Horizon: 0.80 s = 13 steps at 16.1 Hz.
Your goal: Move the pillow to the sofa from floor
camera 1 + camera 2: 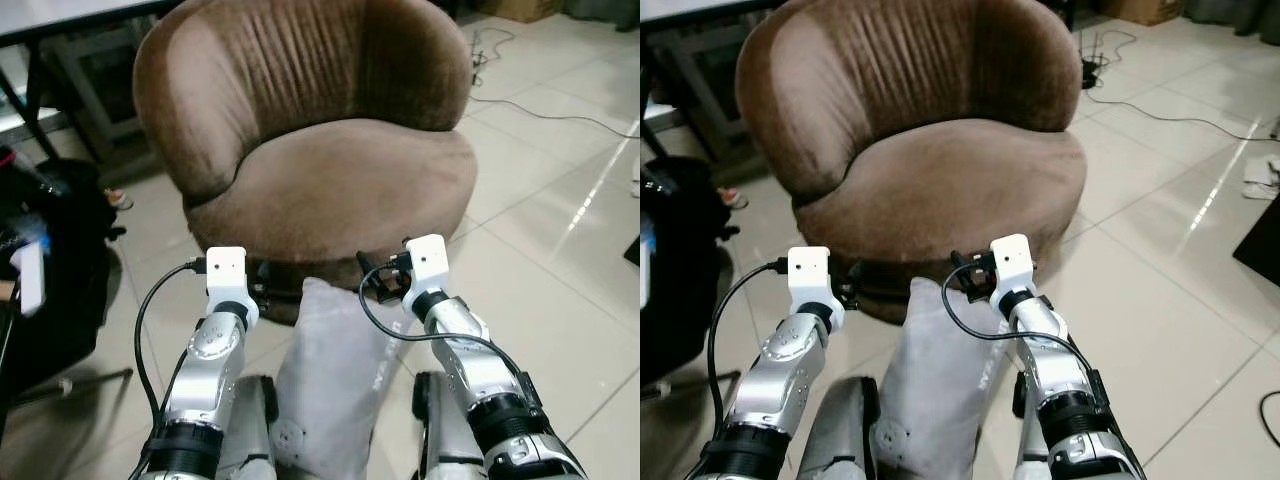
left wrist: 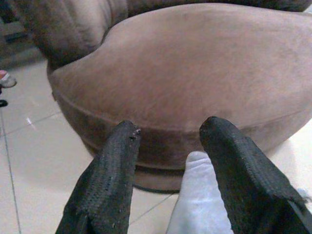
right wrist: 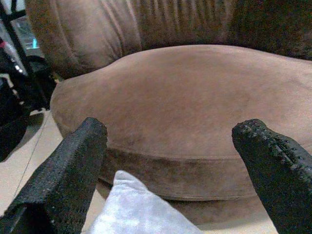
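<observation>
Jaws spread on both left gripper (image 2: pixel 168 146) and right gripper (image 3: pixel 178 146), gripping nothing. Pillow (image 1: pixel 335 375) upright on floor (image 1: pixel 560 290), top corner between and just below them. Sofa (image 1: pixel 330 170) directly ahead.

Glossy pale floor tiles (image 1: pixel 560 250) with light reflections. Brown velvet tub armchair (image 1: pixel 310 140) stands centrally. Left of the armchair: a dark-legged worktop (image 1: pixel 60 20) and black bag (image 1: pixel 50 260). Right of it: a black cable (image 1: pixel 540 110) trailing across tiles.

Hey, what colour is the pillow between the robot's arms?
Pale grey-white; the pillow shows best in the left eye view, standing before the brown sofa.
</observation>
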Tool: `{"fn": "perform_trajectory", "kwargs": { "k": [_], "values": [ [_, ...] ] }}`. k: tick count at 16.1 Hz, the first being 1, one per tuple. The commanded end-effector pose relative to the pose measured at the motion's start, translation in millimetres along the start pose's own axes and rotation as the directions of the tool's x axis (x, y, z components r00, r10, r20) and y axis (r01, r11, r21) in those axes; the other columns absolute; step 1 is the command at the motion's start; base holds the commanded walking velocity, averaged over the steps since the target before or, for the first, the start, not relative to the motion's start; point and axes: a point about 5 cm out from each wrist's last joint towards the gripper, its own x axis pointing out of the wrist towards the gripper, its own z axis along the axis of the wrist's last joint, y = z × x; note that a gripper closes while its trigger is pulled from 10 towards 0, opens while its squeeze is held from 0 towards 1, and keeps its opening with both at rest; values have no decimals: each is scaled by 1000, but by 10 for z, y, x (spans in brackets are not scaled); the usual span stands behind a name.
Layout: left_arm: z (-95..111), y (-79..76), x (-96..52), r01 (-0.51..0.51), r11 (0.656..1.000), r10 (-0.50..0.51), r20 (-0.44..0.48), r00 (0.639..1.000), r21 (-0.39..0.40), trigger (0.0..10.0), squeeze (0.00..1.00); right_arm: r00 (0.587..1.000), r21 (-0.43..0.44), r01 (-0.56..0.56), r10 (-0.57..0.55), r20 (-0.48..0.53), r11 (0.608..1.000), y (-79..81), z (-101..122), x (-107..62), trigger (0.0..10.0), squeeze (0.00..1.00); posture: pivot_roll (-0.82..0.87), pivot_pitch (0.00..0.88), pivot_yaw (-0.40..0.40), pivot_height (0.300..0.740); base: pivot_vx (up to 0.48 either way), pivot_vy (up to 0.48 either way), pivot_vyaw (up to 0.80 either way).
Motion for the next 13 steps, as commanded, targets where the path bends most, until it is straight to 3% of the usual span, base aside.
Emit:
{"fn": "perform_trajectory", "kwargs": {
  "k": [1,13],
  "values": [
    [56,-21,28,2,1000,-2,18,1000,22,10000,0,1000,-8,-17,17,-3,1000,40,17,12,10000,0,-143,0,102,590,0,0,0],
    [64,-74,53,6,999,-7,31,999,41,10000,0,999,-3,-32,32,-8,999,118,15,19,10000,0,-156,0,100,705,0,0,0]
  ]
}}
